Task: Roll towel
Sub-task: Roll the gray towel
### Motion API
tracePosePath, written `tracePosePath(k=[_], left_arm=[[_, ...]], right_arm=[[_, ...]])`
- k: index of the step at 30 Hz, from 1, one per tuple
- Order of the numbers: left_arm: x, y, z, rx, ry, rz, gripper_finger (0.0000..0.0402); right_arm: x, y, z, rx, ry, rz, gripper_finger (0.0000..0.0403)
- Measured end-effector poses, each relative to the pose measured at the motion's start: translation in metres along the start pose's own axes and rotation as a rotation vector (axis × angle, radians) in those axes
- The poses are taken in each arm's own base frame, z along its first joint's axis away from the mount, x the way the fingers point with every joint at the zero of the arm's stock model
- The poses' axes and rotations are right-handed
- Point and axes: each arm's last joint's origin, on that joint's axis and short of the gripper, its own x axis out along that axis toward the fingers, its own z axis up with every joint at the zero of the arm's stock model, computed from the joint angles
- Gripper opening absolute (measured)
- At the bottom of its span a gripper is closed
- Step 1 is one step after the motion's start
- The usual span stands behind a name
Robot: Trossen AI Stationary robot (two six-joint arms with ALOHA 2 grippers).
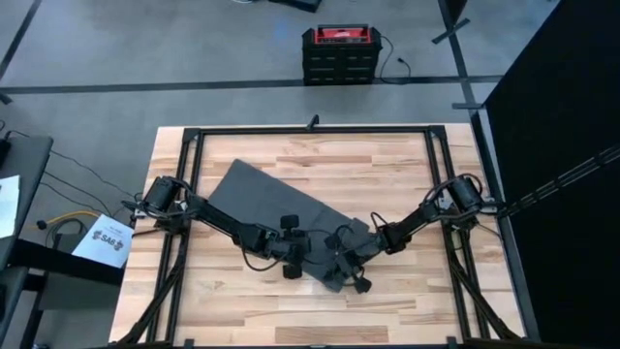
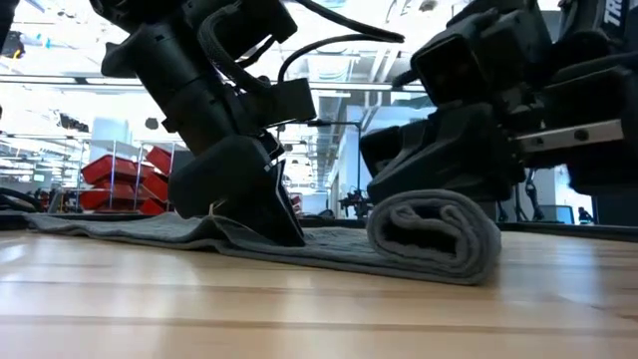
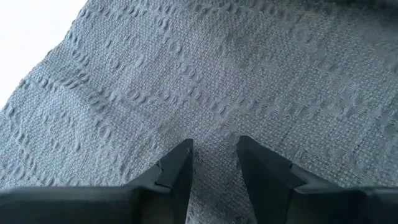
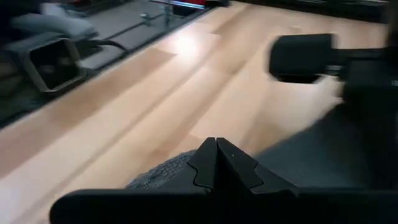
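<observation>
Towel: dark grey cloth, lying diagonally across the centre of the wooden table; its lower-right end is curling into a roll.

Left gripper: pressing down on flat cloth at frame centre, jaws slightly parted.

Right gripper: sitting at the rolled end, jaws closed together.

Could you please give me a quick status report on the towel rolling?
Left claw slightly open, down on flat towel. Right claw shut at rolled end. Nothing in the way.
</observation>
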Motion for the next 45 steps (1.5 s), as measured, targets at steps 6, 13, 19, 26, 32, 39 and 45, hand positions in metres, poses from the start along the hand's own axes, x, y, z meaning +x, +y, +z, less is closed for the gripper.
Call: tracePosePath(k=[6,13,19,26,32,39,45], left_arm=[[0.0,0.0,0.0,-0.01,0.0,-0.001,0.0118],[0.001,0.0,-0.001,-0.025,-0.002,-0.003,0.0118],[0.001,0.0,-0.001,-0.026,-0.001,-0.003,0.0118],[0.001,0.0,0.0,-0.037,-0.013,-0.006,0.0118],[-0.001,-0.002,0.014,0.0,-0.052,-0.02,0.0118],[-0.013,-0.003,0.054,0.115,-0.16,-0.039,0.0118],[-0.017,0.014,0.081,0.194,-0.231,-0.022,0.0118]], right_arm=[[-0.002,-0.008,-0.003,0.008,0.027,-0.019,0.0],[0.001,-0.009,-0.009,-0.005,0.03,-0.015,0.0],[0.017,-0.003,-0.022,-0.014,0.043,0.026,0.0],[0.003,-0.004,0.006,-0.098,0.074,-0.053,0.0],[-0.037,0.022,0.049,-0.087,0.272,-0.303,0.0],[-0.086,0.06,0.053,0.252,0.485,-0.51,0.0],[-0.102,0.062,0.051,0.253,0.464,-0.794,0.0]])
